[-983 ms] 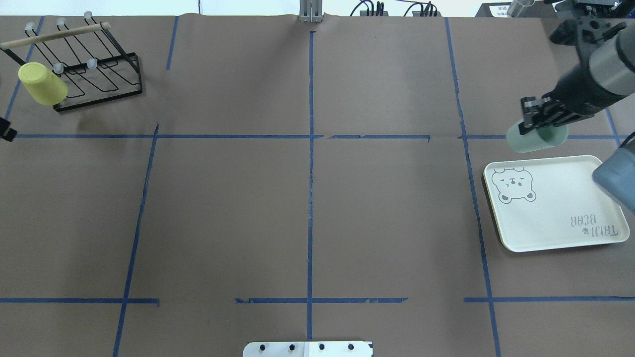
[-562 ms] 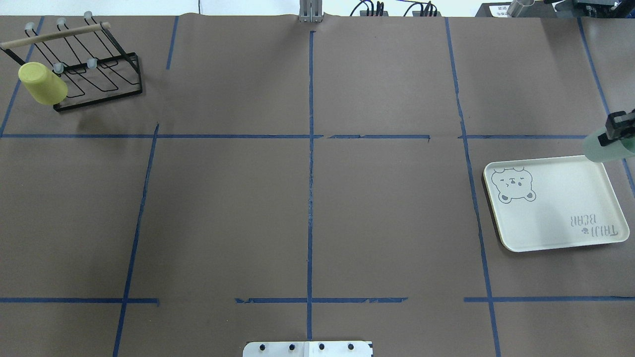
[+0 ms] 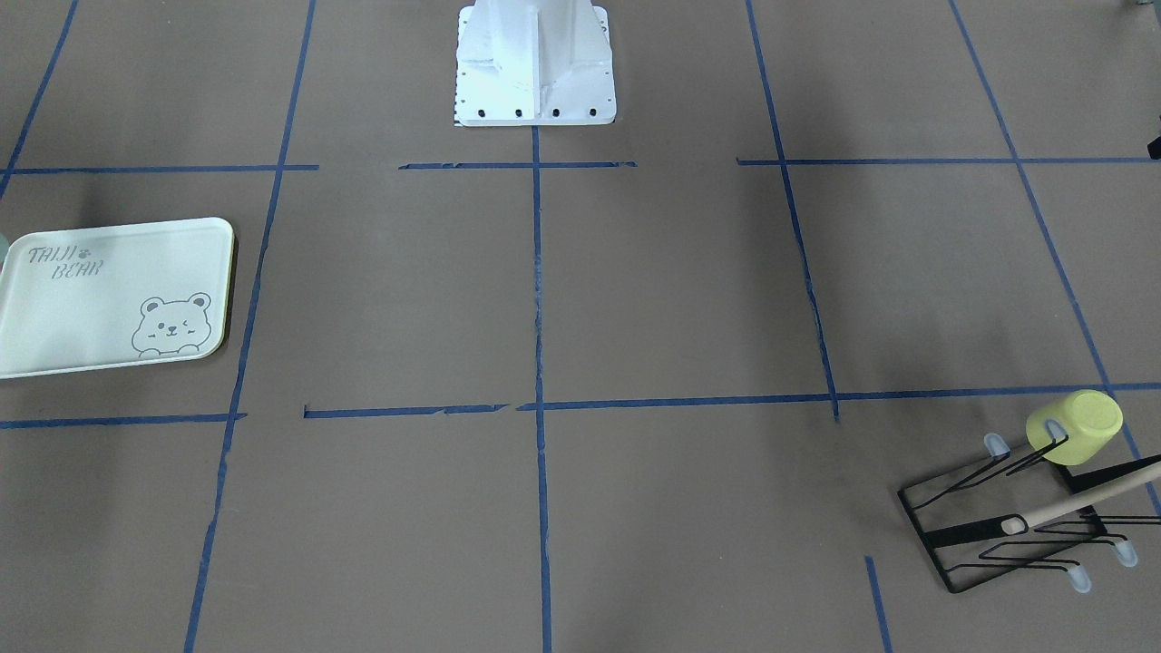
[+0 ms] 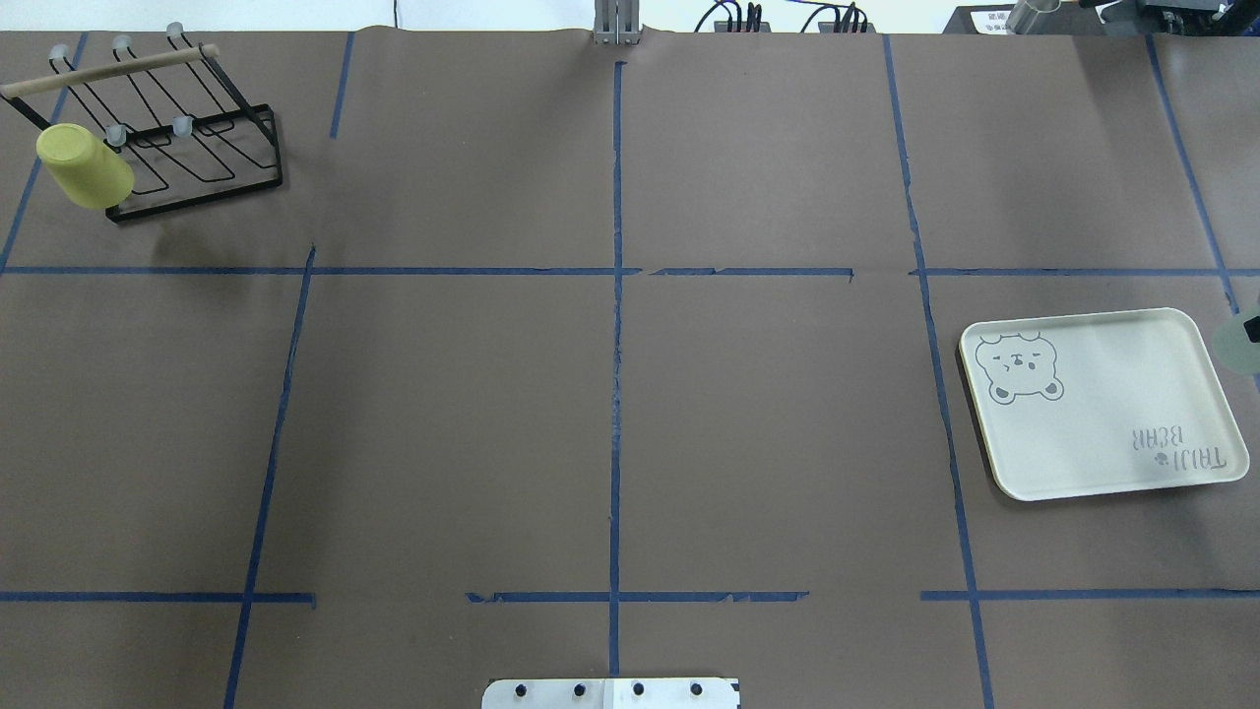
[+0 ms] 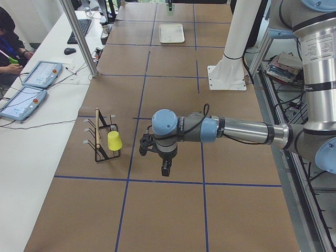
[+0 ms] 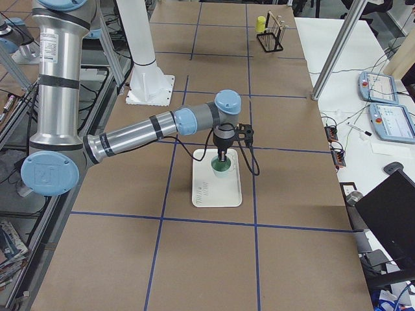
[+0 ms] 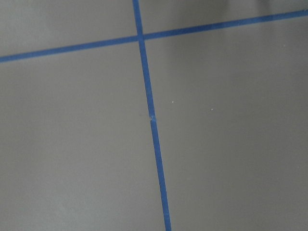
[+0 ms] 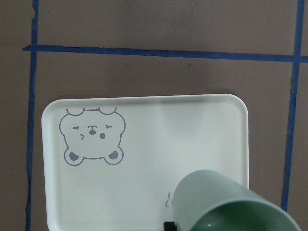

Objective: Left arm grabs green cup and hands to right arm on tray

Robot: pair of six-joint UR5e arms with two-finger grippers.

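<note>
The pale mint-green cup (image 8: 231,204) is held in my right gripper (image 6: 222,157), over the white bear tray (image 8: 144,159). In the exterior right view the cup (image 6: 221,168) hangs mouth-up over the tray (image 6: 217,188); I cannot tell whether it touches. In the overhead view only a sliver of cup (image 4: 1236,347) shows at the right edge beside the tray (image 4: 1098,414). My left gripper (image 5: 164,169) points down over bare table near the rack, seen only from the side; I cannot tell whether it is open or shut. The left wrist view shows only table and tape.
A yellow-green cup (image 4: 84,165) hangs on a black wire rack (image 4: 197,148) at the far left corner, also in the front view (image 3: 1075,426). The white robot base (image 3: 535,59) stands at the near middle. Blue tape lines cross the brown table.
My right gripper has carried the green cup to the right and nearer, almost out of the overhead view's right edge. The left gripper's tip has left the overhead view's left edge.
</note>
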